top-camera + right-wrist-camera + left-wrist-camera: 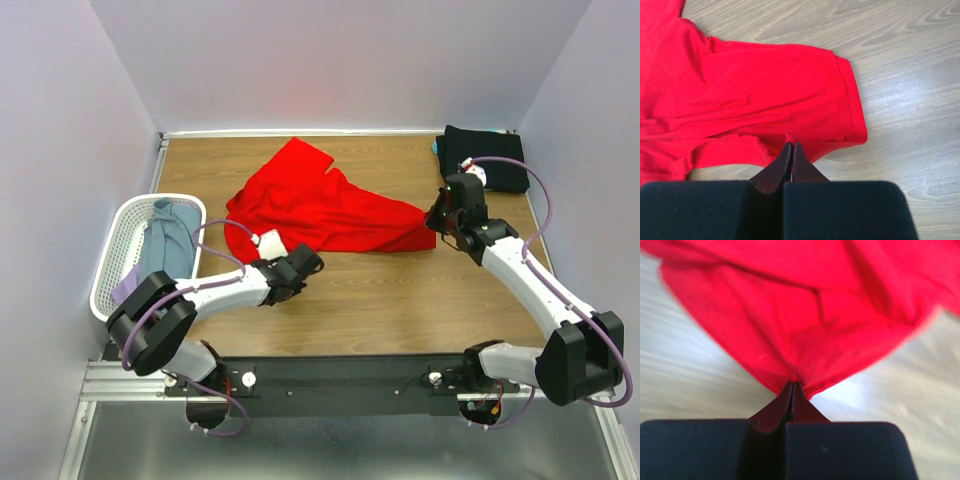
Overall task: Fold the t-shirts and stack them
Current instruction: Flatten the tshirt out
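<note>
- Left gripper (pixel 792 385) has its jaws pressed together on a thin fold at the near-left edge of the red t-shirt (pixel 320 205). Only a sliver of cloth sits between the tips, so I judge a sharp tug could pull it free.
- Left arm lies low, stretched from its base at the near left towards the middle of the table (pixel 400 300), with the fingers aimed far-right into the cloth.
- White basket (pixel 112 240) stands just left of that arm with a grey-blue t-shirt (pixel 172 240) inside. A wide leftward swing of the elbow could knock it.
- Right gripper (pixel 791 145) is closed too, its tips nipping the near edge of the shirt close to its hemmed right end. The bite looks very small in the wrist view, so this seems the likelier grip to slip.
- Right arm reaches from the near right with its elbow bent, forearm angled far-left and wrist tipped down onto the cloth.
- Red t-shirt lies crumpled across the middle of the table between the two grippers, its far part bunched over itself. An uneven pull would probably drag the cloth or lock the creases in rather than spread it.
- Black t-shirt (pixel 490 160) lies folded in the far right corner, near the right wrist. A swing that way might brush it and upset the stack.
</note>
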Tool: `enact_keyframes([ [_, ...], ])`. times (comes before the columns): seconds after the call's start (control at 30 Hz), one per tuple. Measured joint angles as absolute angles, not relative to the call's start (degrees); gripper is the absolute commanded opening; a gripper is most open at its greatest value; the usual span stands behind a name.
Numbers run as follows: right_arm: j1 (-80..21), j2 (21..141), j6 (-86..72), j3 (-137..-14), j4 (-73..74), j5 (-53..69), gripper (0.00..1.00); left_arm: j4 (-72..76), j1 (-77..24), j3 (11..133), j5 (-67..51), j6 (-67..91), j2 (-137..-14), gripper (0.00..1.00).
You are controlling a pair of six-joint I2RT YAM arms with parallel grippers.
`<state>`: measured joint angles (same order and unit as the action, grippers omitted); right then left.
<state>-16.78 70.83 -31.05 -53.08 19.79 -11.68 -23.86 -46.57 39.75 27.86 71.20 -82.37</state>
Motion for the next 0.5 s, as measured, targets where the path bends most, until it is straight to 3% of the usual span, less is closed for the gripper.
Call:
enact_keyframes([
  [0.5, -16.8, 71.6, -30.8, -53.1, 19.7, -11.2, 0.00, -21.8, -63.2, 41.9, 17.0, 76.3, -83.7, 0.00],
])
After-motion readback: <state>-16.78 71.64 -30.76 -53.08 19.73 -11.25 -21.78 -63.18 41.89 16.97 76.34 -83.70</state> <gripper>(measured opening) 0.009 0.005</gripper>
